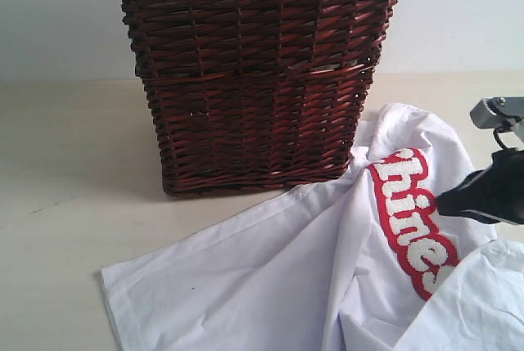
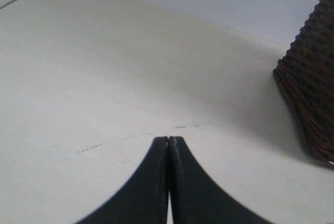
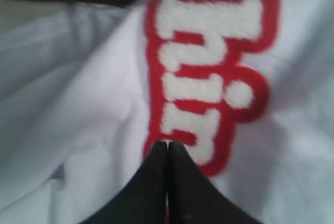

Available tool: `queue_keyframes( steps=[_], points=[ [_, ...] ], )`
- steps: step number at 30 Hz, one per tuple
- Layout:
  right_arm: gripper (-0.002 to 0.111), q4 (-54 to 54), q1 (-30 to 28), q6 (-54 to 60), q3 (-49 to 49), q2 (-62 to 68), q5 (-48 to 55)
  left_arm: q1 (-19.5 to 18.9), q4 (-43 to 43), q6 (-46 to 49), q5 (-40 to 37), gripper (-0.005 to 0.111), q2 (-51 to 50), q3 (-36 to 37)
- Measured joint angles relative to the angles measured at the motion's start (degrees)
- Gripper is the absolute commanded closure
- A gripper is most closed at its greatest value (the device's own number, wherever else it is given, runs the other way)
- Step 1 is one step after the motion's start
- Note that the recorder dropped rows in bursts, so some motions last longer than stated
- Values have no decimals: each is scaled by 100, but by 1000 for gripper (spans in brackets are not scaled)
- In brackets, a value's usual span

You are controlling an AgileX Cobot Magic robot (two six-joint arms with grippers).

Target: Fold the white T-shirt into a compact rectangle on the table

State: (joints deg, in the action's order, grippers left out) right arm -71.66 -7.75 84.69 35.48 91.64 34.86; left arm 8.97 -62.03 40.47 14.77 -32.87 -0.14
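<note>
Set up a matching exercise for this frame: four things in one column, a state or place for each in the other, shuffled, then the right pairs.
1 wicker basket; 2 white T-shirt; 3 left end effector; 4 right end effector.
A shut at the red lettering; B lying rumpled on the table; C standing upright; D shut over bare table.
Pairs: 1-C, 2-B, 3-D, 4-A.

Rumpled white T-shirt on beige table
</note>
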Motion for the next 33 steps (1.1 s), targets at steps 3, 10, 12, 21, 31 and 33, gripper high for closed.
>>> queue_keyframes(
  steps=[3,10,12,21,31,33],
  points=[
    [108,-405,46,375,0,-56,9,0,0,0,0,107,0,0],
    [108,274,45,-198,-6,-785,-2140,0,0,0,0,107,0,0],
    [108,873,45,-486,-6,-751,-2200,0,0,0,0,107,0,0],
    [108,3099,45,-2548,-19,298,-2251,0,0,0,0,107,0,0],
    [108,2522,509,-1547,30,961,-2474,0,0,0,0,107,0,0],
    [108,2061,723,-1088,99,1025,-2485,0,0,0,0,107,0,0]
  ],
)
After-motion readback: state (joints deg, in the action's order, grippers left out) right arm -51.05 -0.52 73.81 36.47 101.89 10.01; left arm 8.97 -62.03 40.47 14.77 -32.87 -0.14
